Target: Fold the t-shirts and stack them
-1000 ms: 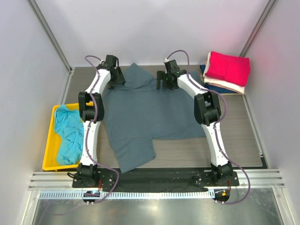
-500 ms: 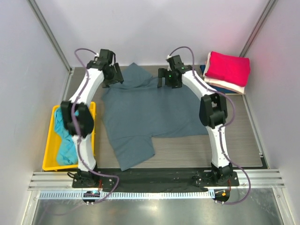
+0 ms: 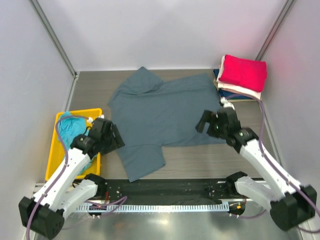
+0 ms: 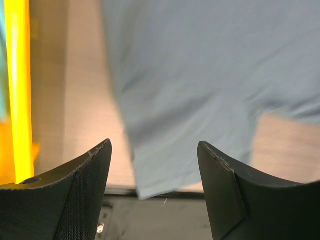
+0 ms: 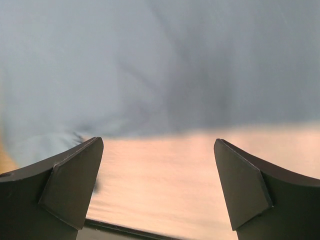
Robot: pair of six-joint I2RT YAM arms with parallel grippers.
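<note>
The large slate grey-blue t-shirt [image 3: 160,112] lies spread flat on the table, one sleeve towards the near edge. It also shows in the left wrist view [image 4: 190,85] and the right wrist view [image 5: 160,65]. My left gripper [image 3: 116,138] is open and empty by the shirt's near left edge. My right gripper [image 3: 206,123] is open and empty over the shirt's right hem. The teal t-shirt [image 3: 74,140] lies crumpled in the yellow bin [image 3: 54,159]. The folded crimson t-shirt [image 3: 242,71] tops a stack on the cream one [image 3: 243,92] and the navy one [image 3: 217,75].
The yellow bin stands at the left edge, its rim in the left wrist view [image 4: 17,90]. The folded stack sits at the back right corner. Metal posts run up both side walls. A black base rail [image 3: 165,190] lies along the near edge.
Both arms have pulled back from the shirt's far edge to its near half, and they have let go of the cloth. The shirt now lies flatter, its far side uncovered.
</note>
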